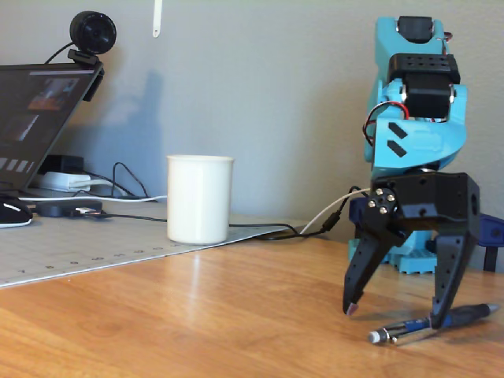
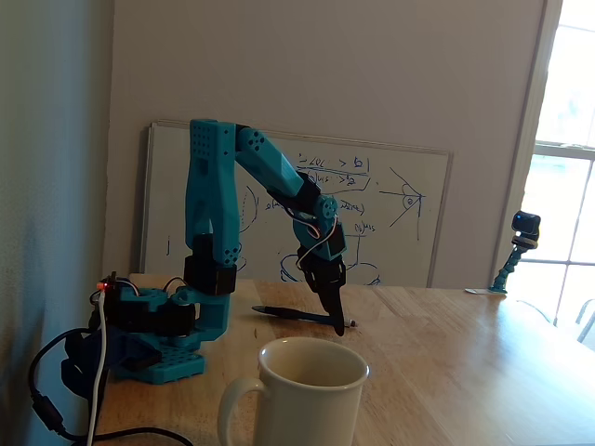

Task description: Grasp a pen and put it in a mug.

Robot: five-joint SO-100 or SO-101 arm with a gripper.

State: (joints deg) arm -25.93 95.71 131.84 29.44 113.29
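A dark pen (image 1: 461, 315) with a silver tip lies flat on the wooden table. It also shows in the other fixed view (image 2: 288, 314), just in front of the arm's base. My gripper (image 1: 394, 316) is open and points down at a slant over it, black fingertips at table height. One fingertip (image 1: 438, 321) stands at the pen's middle and the other is apart, to my right. In the other fixed view the gripper (image 2: 336, 323) comes down near the pen's right end. A white mug (image 1: 200, 198) stands upright and empty well to my right, and fills the near foreground in the other fixed view (image 2: 311, 395).
A laptop (image 1: 35, 118) with a webcam (image 1: 92, 33), cables (image 1: 268, 230) and a grey cutting mat (image 1: 79, 248) lie beside the mug. The teal arm base (image 2: 153, 334) sits at the table's left, a whiteboard (image 2: 390, 214) leans on the wall, and a small camera (image 2: 523, 228) stands far right.
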